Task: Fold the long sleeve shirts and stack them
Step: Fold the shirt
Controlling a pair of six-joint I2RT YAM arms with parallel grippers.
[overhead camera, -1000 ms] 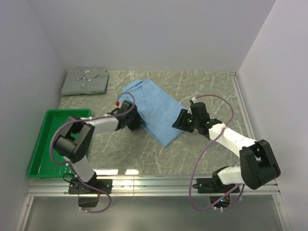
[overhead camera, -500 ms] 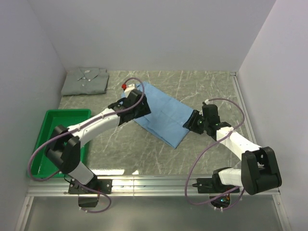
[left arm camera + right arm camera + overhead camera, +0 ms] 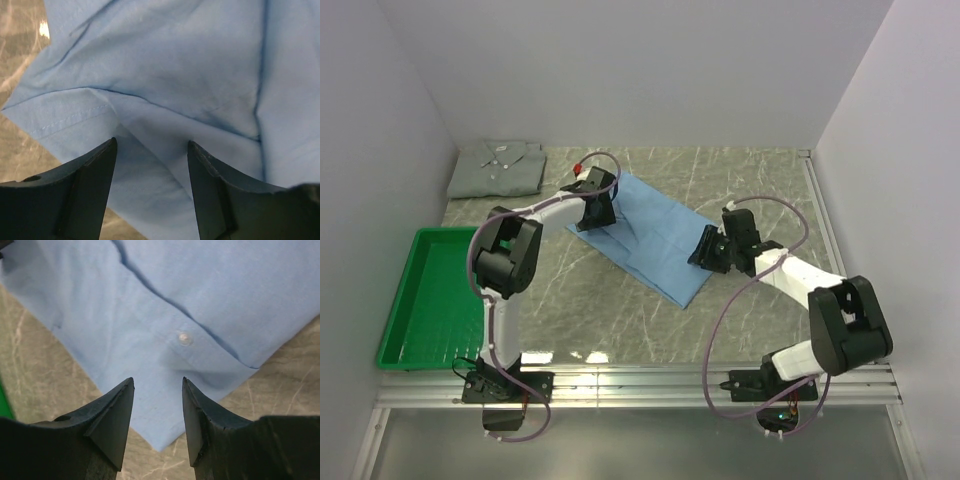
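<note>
The blue shirt (image 3: 655, 235) is laid flat on the bench (image 3: 760, 180), long axis far-left to near-right. The left tool (image 3: 595, 213) is poised over its far-left end and the right tool (image 3: 707, 249) over its near-right edge. Both are parted, nothing gripped. The grey-green shirt (image 3: 498, 168) is seen folded at the far-left corner.

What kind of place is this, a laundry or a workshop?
Probably a robotics test booth: plain white walls box in a stone-patterned table, a left arm and right arm are bolted at its near edge, and a blue shirt, a folded grey-green shirt and a green tray lie on it.
</note>
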